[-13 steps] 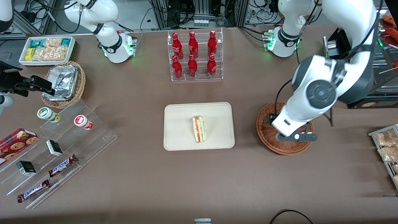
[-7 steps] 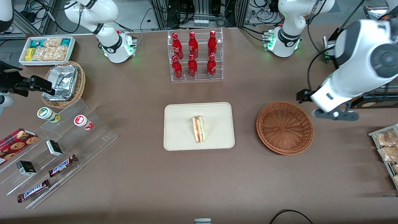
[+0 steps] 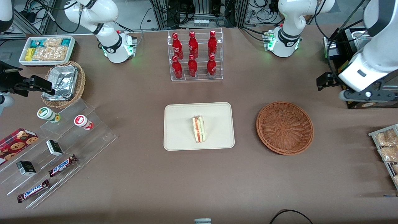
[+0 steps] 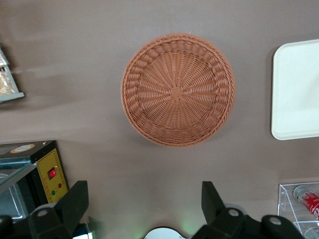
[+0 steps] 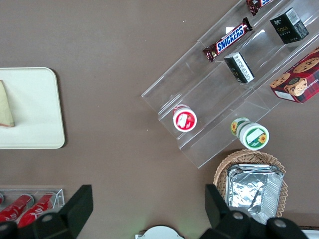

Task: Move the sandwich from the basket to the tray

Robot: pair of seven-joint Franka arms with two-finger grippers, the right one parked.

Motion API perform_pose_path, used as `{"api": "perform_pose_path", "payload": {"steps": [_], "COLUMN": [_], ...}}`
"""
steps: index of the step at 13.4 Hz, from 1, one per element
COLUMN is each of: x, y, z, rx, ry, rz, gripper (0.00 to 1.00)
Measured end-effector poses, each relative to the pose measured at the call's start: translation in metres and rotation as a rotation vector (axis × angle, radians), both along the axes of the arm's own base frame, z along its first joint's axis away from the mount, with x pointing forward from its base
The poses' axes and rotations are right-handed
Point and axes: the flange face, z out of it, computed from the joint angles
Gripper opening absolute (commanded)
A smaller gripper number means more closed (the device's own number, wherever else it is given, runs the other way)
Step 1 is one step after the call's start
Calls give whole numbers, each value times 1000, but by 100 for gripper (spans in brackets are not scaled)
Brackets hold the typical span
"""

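The sandwich (image 3: 199,129) lies on the cream tray (image 3: 180,137), its red, orange and green layers facing up; a corner of the sandwich (image 5: 5,112) also shows in the right wrist view. The reddish-brown wicker basket (image 3: 284,127) holds nothing, and the left wrist view looks straight down into the basket (image 4: 177,89) with a corner of the tray (image 4: 296,99) beside it. My gripper (image 3: 357,95) hangs high at the working arm's end of the table, farther from the front camera than the basket. The gripper (image 4: 144,199) is open, its black fingers (image 4: 75,201) wide apart with nothing between them.
A clear rack of red bottles (image 3: 194,56) stands farther from the camera than the tray. A black box (image 3: 367,99) and a rack of snack packets (image 3: 385,149) sit at the working arm's end. A foil-container basket (image 3: 63,84), white bin (image 3: 46,49) and acrylic steps (image 3: 59,149) lie toward the parked arm's end.
My gripper has swung up from over the basket and away toward the working arm's end of the table, leaving the basket uncovered. The sandwich has stayed on the tray.
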Motion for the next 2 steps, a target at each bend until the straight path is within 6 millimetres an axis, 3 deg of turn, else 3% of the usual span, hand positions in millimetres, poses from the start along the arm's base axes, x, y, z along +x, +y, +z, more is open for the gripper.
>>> {"api": "perform_pose_path", "payload": {"steps": [2], "x": [0], "y": [16], "z": [6], "rx": [-19], "ry": [-10], "rz": [33], "gripper": [100]}}
